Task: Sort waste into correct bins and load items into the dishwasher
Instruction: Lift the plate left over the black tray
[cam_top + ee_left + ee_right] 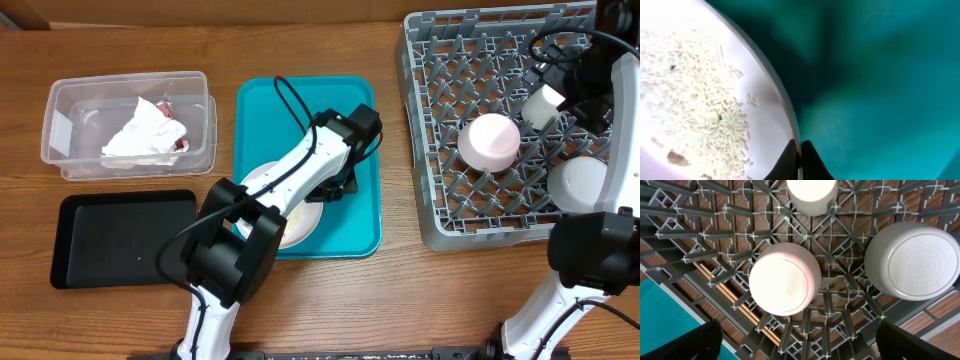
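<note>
On the teal tray (362,130), I note my left claw (801,151) pinched on the plate (765,117) rim; over the rack (440,60), my right claw (800,332) gapes wide.

Rice (705,100) on plate (765,117), gripper (800,151) apparently at rim

plate (302,222) under arm (300,170) (rim showing), cropped close-up; teal tray (880,75) blurred

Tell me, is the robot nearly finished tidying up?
About halfway. Done: the napkin sits in the clear tub, and two bowls and the cup are in the rack. In hand: the left claw pinches the rim of the plate on the teal tray. Left: the rice on it needs a bin, and the plate needs racking.
</note>
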Robot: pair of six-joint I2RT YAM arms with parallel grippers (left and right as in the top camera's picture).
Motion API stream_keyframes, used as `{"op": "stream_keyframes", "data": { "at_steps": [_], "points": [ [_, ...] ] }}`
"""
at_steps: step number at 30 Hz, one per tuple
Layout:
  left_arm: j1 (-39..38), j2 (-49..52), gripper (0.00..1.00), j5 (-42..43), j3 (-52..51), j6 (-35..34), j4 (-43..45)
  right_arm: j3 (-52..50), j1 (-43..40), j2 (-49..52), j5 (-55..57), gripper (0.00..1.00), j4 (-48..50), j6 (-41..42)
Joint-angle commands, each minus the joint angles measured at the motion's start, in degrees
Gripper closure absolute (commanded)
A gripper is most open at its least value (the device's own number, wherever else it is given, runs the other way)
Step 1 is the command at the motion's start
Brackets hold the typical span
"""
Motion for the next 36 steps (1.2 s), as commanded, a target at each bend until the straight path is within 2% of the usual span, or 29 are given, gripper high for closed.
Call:
{"op": "stream_keyframes", "data": {
  "at_steps": [1,17,24,30,36],
  "points": [
    [0.1,0.4,0.96,-2.4,4.3,1.4,-2.1,1.7,-0.1,-0.9,0.1,0.00,0.2,0.3],
    [0.3,0.3,0.96,-5.3,9.2,1.4,-13.0,1.7,-0.1,-0.9,0.1,0.00,0.2,0.3],
    [2.3,0.3,0.96,-7.7,17.0,1.4,-21.6,1.7,-0.1,-0.9,0.1,0.00,0.2,0.3],
    [6.7,0.3,0.96,-8.1,24.2,1.4,-27.0,1.7,-0.1,-0.9,0.1,0.00,0.2,0.3],
    [15.4,-0.1,0.96,-7.0,26.7,2.4,-29.0,1.7,-0.1,-0.9,0.1,0.00,0.2,0.3]
  ]
}}
